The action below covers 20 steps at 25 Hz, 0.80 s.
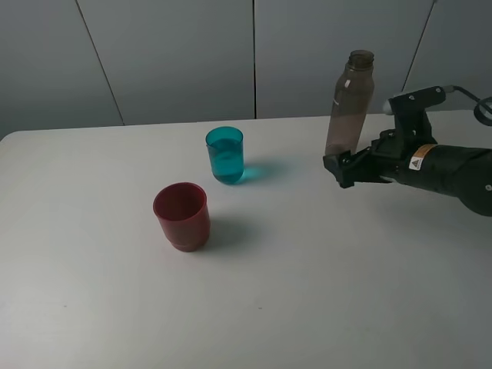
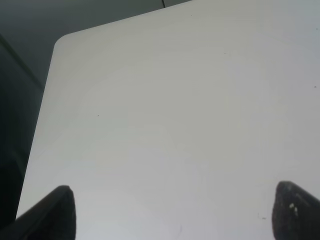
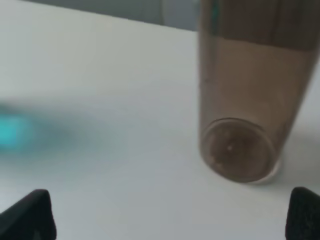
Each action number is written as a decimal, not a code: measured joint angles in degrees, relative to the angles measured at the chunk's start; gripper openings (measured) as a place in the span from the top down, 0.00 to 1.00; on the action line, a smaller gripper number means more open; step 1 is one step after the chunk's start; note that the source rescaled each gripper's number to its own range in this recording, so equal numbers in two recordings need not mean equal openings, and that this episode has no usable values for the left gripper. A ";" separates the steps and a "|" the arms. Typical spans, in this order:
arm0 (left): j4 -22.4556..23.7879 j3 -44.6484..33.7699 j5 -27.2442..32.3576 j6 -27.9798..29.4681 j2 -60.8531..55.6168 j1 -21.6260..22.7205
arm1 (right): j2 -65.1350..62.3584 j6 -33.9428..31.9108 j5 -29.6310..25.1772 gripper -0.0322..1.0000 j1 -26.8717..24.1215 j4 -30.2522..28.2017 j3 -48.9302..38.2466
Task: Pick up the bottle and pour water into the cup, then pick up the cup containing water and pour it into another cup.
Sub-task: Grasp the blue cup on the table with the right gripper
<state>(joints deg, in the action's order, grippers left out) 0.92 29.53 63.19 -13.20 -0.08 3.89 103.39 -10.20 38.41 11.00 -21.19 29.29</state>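
The smoky grey-brown bottle [image 1: 350,104] stands upright on the white table [image 1: 307,292] at the right. Its lower part looks lighter. My right gripper [image 1: 343,170] hovers low over the table just in front of its base, open and holding nothing. In the right wrist view the bottle [image 3: 245,105] stands a little beyond the gripper [image 3: 170,215] and to one side of the open fingertips. The teal cup [image 1: 224,154], with water in it, stands mid-table. The dark red cup [image 1: 181,216] sits nearer the front left. My left gripper [image 2: 175,215] hangs open over bare table.
Grey wall panels [image 1: 177,54] rise behind the table's far edge. The left wrist view shows a rounded table corner [image 2: 62,42] with dark floor beyond. A blurred teal patch [image 3: 10,131] lies at the edge of the right wrist view.
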 joint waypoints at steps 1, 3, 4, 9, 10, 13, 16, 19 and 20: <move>0.00 0.00 0.00 0.00 0.00 0.00 | -0.09 -1.97 0.40 0.00 0.00 -4.46 -0.20; 0.00 0.00 0.00 0.00 0.00 0.00 | -0.09 -5.26 1.95 0.00 0.00 -11.20 -0.28; 0.00 0.00 0.00 0.00 0.00 0.00 | -0.09 -6.66 3.06 0.00 0.00 -13.36 -0.28; 0.00 0.00 0.00 0.00 0.00 0.00 | -0.09 -7.28 4.13 0.00 2.53 -13.58 -0.28; 0.00 0.00 0.00 0.00 0.00 0.00 | -0.09 -6.34 4.13 0.00 3.68 -12.78 -0.28; 0.00 0.00 0.00 0.00 0.00 0.00 | -0.09 -2.28 4.23 0.00 7.57 -8.10 -0.14; 0.00 0.00 0.00 0.00 0.00 0.00 | 0.40 1.10 4.23 0.00 11.62 -2.72 1.52; 0.00 0.00 0.00 0.00 0.00 0.00 | 2.14 2.45 4.49 0.00 14.45 0.89 4.29; 0.00 0.00 0.00 0.00 0.00 0.00 | 2.99 2.67 4.49 0.00 15.09 1.35 5.15</move>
<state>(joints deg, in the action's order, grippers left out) 0.92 29.53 63.19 -13.20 -0.08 3.89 106.38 -7.53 42.90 26.09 -19.84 34.43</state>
